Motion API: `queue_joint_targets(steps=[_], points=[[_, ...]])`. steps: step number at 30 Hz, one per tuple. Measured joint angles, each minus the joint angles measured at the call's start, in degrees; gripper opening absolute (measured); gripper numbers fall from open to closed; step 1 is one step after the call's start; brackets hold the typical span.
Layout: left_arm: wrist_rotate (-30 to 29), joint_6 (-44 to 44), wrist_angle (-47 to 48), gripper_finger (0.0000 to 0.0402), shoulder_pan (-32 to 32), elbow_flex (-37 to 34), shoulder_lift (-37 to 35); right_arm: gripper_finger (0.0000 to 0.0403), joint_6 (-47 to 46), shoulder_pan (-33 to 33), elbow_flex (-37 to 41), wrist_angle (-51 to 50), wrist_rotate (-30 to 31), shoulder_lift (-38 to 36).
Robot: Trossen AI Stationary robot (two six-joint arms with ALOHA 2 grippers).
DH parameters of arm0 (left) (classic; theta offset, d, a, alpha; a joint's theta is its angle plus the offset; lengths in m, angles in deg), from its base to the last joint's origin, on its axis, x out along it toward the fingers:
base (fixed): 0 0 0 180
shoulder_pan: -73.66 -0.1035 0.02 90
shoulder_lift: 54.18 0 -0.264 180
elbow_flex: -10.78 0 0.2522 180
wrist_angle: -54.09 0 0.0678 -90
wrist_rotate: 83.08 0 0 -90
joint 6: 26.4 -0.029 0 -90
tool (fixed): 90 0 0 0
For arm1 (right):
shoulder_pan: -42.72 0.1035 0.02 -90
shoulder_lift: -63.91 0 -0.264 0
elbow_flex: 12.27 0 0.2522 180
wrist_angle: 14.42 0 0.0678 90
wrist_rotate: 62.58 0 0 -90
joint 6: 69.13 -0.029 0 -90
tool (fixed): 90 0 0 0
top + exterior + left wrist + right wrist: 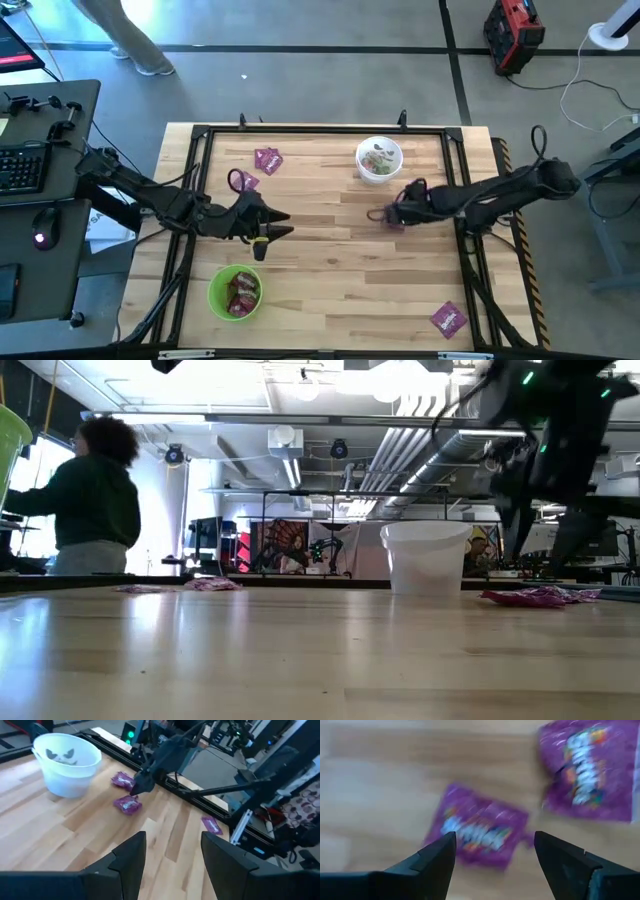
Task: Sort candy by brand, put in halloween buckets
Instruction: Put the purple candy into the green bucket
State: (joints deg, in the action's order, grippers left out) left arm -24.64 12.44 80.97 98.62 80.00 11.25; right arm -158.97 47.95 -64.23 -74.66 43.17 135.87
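Two purple candy packets lie flat on the table under my right gripper (495, 840); one (480, 832) shows between its open fingers, the other (585, 770) just beyond. In the high view this gripper (378, 214) sits at mid-table, below the white bucket (379, 160), which holds small sweets. My left gripper (285, 225) hovers open and holding nothing, left of centre, beyond the green bucket (236, 292), which has purple packets in it. In the left wrist view, my left gripper (172, 840) faces the white bucket (65, 762) and the right arm.
More purple packets lie loose: two near the far left (268, 159) (242, 181) and one by the near right corner (448, 318). A black rail frame (320, 128) borders the table. A person (95, 500) stands beyond the table. Bare wood stretches across the middle (340, 280).
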Motion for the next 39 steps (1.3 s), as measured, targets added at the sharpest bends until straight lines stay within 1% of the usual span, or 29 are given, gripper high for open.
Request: queue_joint_targets(steps=[3, 5, 8, 9, 13, 15, 18, 20, 22, 24, 27, 29, 30, 33, 36, 39], points=[[-0.8, -0.1, 0.1, 0.0182, -0.9, 0.0, 0.0, 0.0263, 3.6, -4.5, 0.9, 2.9, -2.6, 0.3], [-0.8, -1.3, 0.3, 0.0182, -2.4, 0.0, 0.0, 0.0263, 5.9, -5.8, 0.9, 6.5, -3.0, 0.9], [-0.4, -5.5, 0.6, 0.0182, -5.9, 0.0, 0.0, 0.0263, 5.1, -6.9, 0.9, 6.4, -3.8, 2.9], [0.6, -7.0, 0.5, 0.0182, -7.1, 0.0, 0.1, 0.0263, 4.2, -7.2, 0.9, 6.5, -4.9, 3.8], [8.9, -10.2, 0.4, 0.0182, -12.8, 0.0, 0.1, 0.0263, 1.8, -7.3, 0.8, 8.9, -7.9, 8.2], [11.5, -11.7, 0.7, 0.0182, -15.3, 0.0, 0.1, 0.0263, 0.3, -7.7, 0.7, 10.1, -7.6, 10.5], [14.5, -15.5, 0.7, 0.0182, -18.7, 0.0, 0.1, 0.0255, 0.8, -8.3, 0.5, 12.1, -6.9, 13.0], [17.0, -17.0, 0.7, 0.0182, -20.9, 0.0, 0.1, 0.0231, 0.8, -8.2, 0.4, 12.3, -6.6, 13.7], [19.1, -16.9, 0.7, 0.0182, -22.8, 0.0, 0.1, 0.0193, 1.4, -7.8, 0.4, 12.4, -6.1, 13.9], [19.9, -16.6, 0.7, 0.0182, -23.9, 0.0, 0.1, 0.0142, 3.6, -7.8, 0.5, 12.8, -5.9, 13.8], [20.1, -16.5, 0.2, 0.0182, -24.7, 0.0, 0.1, 0.0061, 9.4, -7.7, 0.7, 14.4, -6.3, 12.6], [20.1, -16.3, -0.7, 0.0182, -25.1, 0.0, 0.1, 0.0022, 14.1, -7.5, 0.8, 15.7, -6.9, 10.9], [20.1, -15.6, -1.3, 0.0182, -25.2, 0.0, 0.1, 0.0015, 16.7, -7.4, 0.9, 16.3, -7.1, 10.0], [18.9, -12.7, -4.0, 0.0181, -25.8, 0.0, 0.1, 0.0026, 24.0, -7.5, 1.0, 20.3, -6.6, 5.7], [14.9, -9.8, -7.7, 0.0181, -26.3, 0.0, 0.0, 0.0027, 31.5, -7.5, 0.9, 26.3, -6.5, 2.7], [11.2, -8.1, -12.0, 0.0181, -26.6, 0.0, 0.0, 0.0014, 38.5, -7.5, 0.9, 35.7, -9.6, 1.2]])
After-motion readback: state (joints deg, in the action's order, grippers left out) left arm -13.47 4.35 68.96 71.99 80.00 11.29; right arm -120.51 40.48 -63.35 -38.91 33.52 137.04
